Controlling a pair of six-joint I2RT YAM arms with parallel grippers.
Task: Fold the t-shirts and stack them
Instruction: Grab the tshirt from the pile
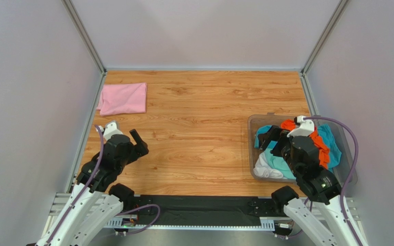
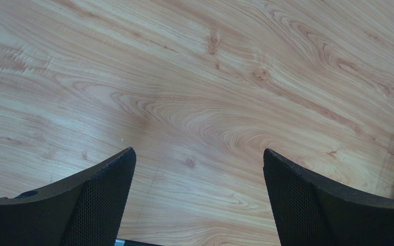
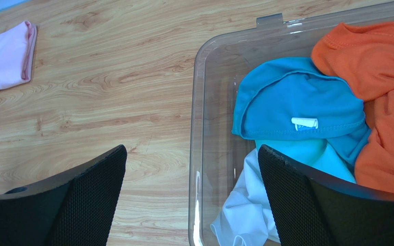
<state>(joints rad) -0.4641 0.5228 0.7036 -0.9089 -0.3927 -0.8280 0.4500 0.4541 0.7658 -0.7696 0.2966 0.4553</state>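
Observation:
A folded light pink t-shirt lies at the far left of the table; its edge also shows in the right wrist view. An orange t-shirt, a teal t-shirt, a mint one and a white one lie crumpled in the clear plastic bin at the right. My right gripper is open and empty, hovering over the bin's left rim. My left gripper is open and empty above bare wood at the left.
The wooden table is enclosed by grey walls on three sides. The bin stands against the right wall. A black strip runs along the near edge between the arm bases.

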